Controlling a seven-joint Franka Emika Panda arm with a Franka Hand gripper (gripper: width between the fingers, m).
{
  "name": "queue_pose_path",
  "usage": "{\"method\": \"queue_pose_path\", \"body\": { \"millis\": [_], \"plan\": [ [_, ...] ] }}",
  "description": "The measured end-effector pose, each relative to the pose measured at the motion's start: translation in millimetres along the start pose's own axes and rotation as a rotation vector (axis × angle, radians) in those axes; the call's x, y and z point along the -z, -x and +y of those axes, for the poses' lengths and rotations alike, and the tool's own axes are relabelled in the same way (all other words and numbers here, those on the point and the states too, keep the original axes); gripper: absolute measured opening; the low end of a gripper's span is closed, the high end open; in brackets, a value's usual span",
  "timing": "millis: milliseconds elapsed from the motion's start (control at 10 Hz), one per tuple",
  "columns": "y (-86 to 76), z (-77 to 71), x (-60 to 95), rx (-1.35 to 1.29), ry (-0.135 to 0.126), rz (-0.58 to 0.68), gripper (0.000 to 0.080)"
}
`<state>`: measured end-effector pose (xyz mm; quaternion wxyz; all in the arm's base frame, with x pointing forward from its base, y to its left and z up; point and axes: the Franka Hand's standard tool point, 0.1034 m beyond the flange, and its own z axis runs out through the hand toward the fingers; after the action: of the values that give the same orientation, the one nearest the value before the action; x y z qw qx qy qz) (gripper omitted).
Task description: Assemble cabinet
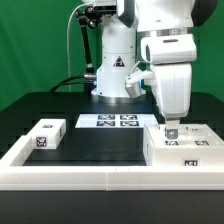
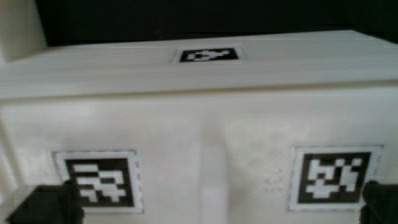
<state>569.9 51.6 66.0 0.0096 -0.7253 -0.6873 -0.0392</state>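
The cabinet is a big white tagged box at the exterior view's right, just behind the border rail. My gripper hangs straight down over its top, near its left part, fingertips at or just above the surface. In the wrist view the cabinet fills the picture, with one tag far off and two tags close by. My gripper is open: its dark fingertips stand far apart at the two edges, outside the near tags, and the cabinet's white surface, with a raised white ridge, shows between them. A small white tagged block lies apart at the exterior view's left.
The marker board lies flat in the middle, in front of the arm's base. A long low white border rail runs along the front and up the left side. The tabletop is black.
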Motion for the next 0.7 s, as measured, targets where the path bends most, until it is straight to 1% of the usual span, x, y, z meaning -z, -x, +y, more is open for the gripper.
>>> {"method": "queue_pose_path", "body": {
  "millis": [200,300,400,500,700],
  "plan": [
    [2.2,-15.4,16.1,-0.029,0.007,-0.016,0.0796],
    [2.5,-27.6,25.3,-0.092,0.012,-0.026,0.0796],
    [-0.3,-39.8,29.5,-0.165,0.013,-0.033,0.0796],
    [-3.1,-46.1,27.5,-0.211,0.008,-0.034,0.0796],
    [-1.3,-43.7,26.0,-0.214,0.007,-0.033,0.0796]
  ]
}}
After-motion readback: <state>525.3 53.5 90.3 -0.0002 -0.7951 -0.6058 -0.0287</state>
